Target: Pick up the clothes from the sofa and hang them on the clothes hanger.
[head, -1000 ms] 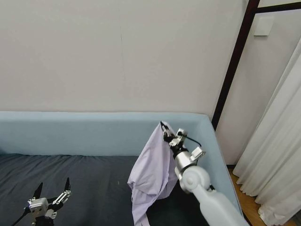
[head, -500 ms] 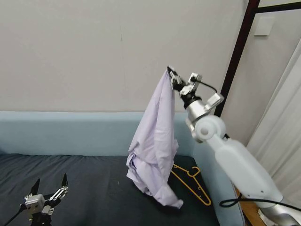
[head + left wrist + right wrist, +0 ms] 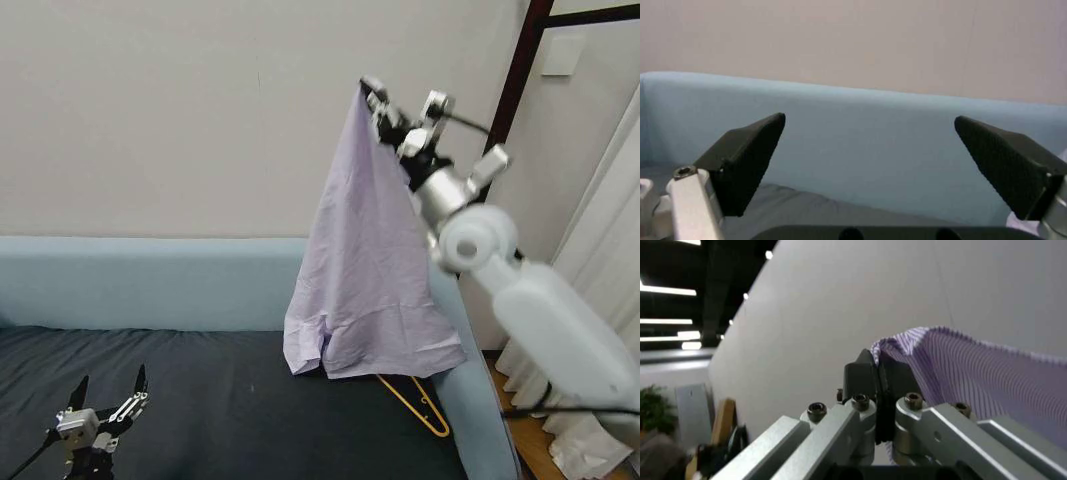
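A pale lilac striped shirt [image 3: 367, 270] hangs full length in the air in front of the wall, clear of the sofa seat. My right gripper [image 3: 375, 96] is shut on its top edge, high up; the right wrist view shows the jaws [image 3: 875, 382] pinched on the striped cloth [image 3: 973, 375]. A yellow clothes hanger [image 3: 418, 402] lies on the dark seat at the sofa's right end, just under the shirt's hem. My left gripper [image 3: 105, 400] is low at the front left over the seat, open, with nothing between its black fingertips [image 3: 747, 160].
The sofa has a dark grey seat [image 3: 200, 400] and a light blue back [image 3: 150, 280] and right arm [image 3: 475, 400]. A dark door frame [image 3: 505, 130] and white curtains [image 3: 600, 300] stand to the right.
My right arm has raised the shirt well above the sofa, so it now hangs spread out and free of the seat. The yellow hanger has come into sight. The left gripper stayed put.
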